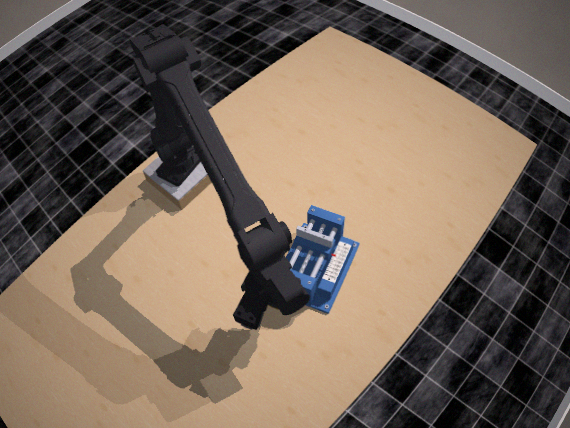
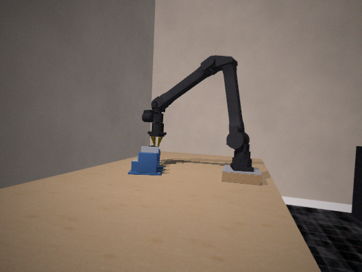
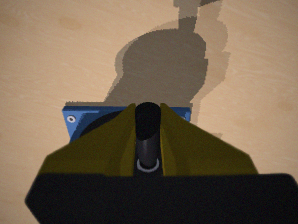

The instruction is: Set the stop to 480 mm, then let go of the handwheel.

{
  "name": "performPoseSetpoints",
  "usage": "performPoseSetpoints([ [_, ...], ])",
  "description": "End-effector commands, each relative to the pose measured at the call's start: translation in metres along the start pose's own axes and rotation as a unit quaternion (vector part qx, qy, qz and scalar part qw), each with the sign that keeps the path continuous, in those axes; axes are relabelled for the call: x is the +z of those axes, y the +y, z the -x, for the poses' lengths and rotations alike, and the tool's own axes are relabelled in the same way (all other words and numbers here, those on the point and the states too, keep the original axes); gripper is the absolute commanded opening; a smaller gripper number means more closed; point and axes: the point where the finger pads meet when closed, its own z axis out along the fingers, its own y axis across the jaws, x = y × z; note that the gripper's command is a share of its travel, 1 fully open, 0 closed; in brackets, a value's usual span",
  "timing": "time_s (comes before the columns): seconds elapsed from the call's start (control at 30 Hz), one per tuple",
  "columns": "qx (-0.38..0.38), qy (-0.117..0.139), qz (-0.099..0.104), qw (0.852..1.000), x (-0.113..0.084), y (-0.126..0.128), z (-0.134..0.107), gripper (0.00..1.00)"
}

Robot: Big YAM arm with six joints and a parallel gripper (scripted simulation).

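Lower right of centre in the top view, a blue stop fixture [image 1: 324, 287] sits on the table [image 1: 380, 150], with silver rods, a grey stop block [image 1: 315, 235] and a white scale [image 1: 336, 260]. The hand [image 3: 148, 150] is clenched on its black handwheel handle [image 3: 148, 131].

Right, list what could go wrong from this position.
1. The end effector is clamped on the black handwheel knob; if the arm lifts away without opening, it could turn the wheel and shift the grey stop.
2. The wrist hides the handwheel in the top view, and the red pointer on the white scale is too small to read, so over- or undershooting is likely.
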Motion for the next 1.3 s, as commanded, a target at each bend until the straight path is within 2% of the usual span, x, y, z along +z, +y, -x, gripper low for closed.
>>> performPoseSetpoints([
  [0.0,0.001,-0.006,0.001,1.0,-0.011,-0.015,0.007,0.06],
  [0.3,0.001,-0.006,0.0,1.0,-0.009,-0.016,0.007,0.06],
  [0.5,0.001,-0.003,-0.004,1.0,0.01,-0.017,0.008,0.06],
  [0.6,0.001,-0.002,-0.005,1.0,0.012,-0.018,0.008,0.06],
  [0.63,0.001,0.004,-0.014,1.0,0.013,-0.022,0.005,0.06],
  [1.27,0.001,0.001,-0.01,1.0,0.026,-0.021,0.007,0.06],
])
